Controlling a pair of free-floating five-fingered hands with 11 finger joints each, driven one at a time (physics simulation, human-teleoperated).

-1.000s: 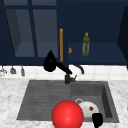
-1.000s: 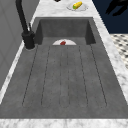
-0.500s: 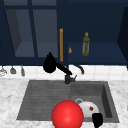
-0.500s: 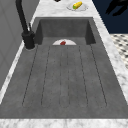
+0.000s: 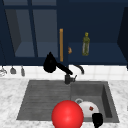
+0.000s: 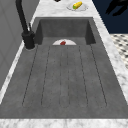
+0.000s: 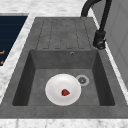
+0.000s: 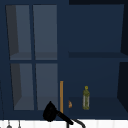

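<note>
My left hand [image 5: 50, 65] hangs by the cabinet handle [image 5: 61, 45], grip unclear. Right hand [image 5: 97, 120] low near the plate [image 7: 63, 89]; can't tell its fingers. A blind reach could clip the faucet [image 5: 72, 72].

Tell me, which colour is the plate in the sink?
The plate is white, with a small red piece on it. The right side view shows it best.

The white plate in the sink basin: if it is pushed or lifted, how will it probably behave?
The white plate looks rigid and shallow, so it would likely slide flat across the basin floor rather than roll or tip. It looks ceramic, so probably fragile if dropped. The small red piece lying loose on it might slip off if the plate is tilted.
</note>
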